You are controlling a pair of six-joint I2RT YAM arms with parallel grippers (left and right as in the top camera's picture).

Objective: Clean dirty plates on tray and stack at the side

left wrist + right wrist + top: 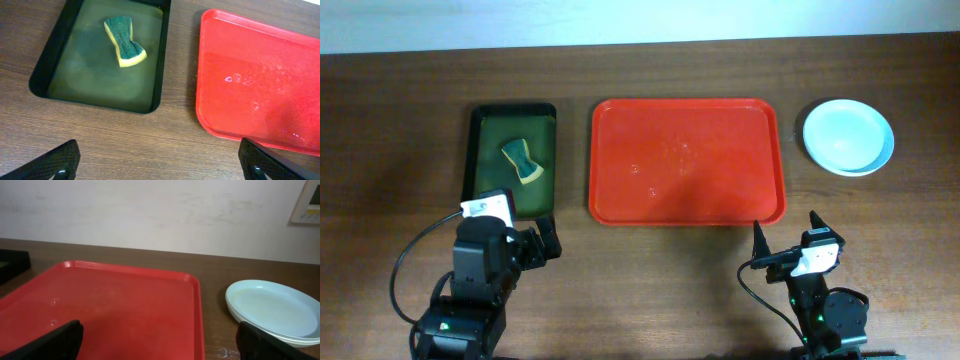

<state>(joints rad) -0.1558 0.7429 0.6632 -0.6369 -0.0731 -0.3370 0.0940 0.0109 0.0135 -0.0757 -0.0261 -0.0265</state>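
The brown wooden table (400, 120) fills the overhead view, with a broad band of bare wood along its far side and wide stretches at both ends. The tray (720, 170) lies at the centre, its long edges running left to right, its low rim and rounded corners fully in sight and a few water droplets (682, 152) on its red floor. To its left, parallel and separated by a narrow strip of wood, sits a smaller dark green tray (485, 140) with a plain floor. The plates (848, 137) sit stacked on the table to the right of the tray's far corner, off the tray, with a gap of wood between the stack's rim and the tray's edge; the right wrist view shows at least two pale aqua rims, though the full count cannot be told. A green and yellow sponge (521, 160) lies tilted in the green tray, away from its walls. The left gripper (160, 165) hovers over bare wood just short of the green tray's near edge, fingers spread wide, holding nothing. The right gripper (785, 225) sits just short of the tray's near right corner, likewise wide apart and holding nothing.
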